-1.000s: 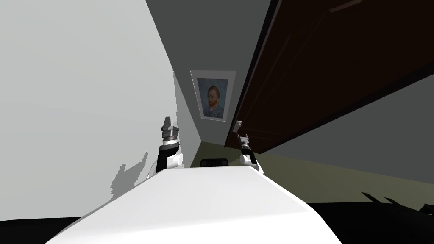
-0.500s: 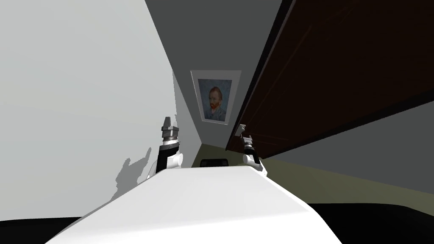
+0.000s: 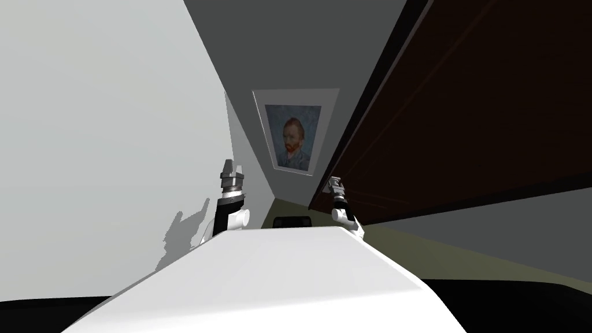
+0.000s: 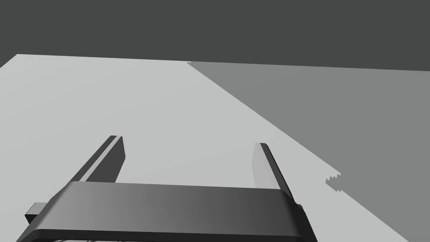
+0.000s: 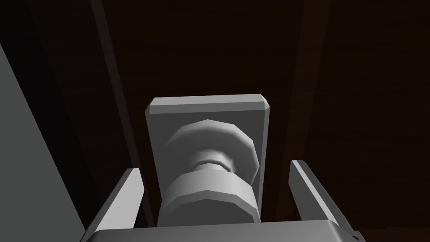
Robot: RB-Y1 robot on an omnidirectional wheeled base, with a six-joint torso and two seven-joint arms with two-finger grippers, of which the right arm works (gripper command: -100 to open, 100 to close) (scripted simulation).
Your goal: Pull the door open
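door (image 3: 491, 104): dark brown, upper right of the head view
left gripper (image 3: 231, 169): left of centre, fingers wide, empty
right gripper (image 5: 215, 166): fingers wide, one each side of the knob
knob (image 5: 208, 197): grey, between them, ungripped
step: pre-grasp, I reckon
next: clamp the knob, then pull back

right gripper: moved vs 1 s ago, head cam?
Yes. The right gripper has gone forward to the door: it sat just short of the knob then; now its open fingers flank it.
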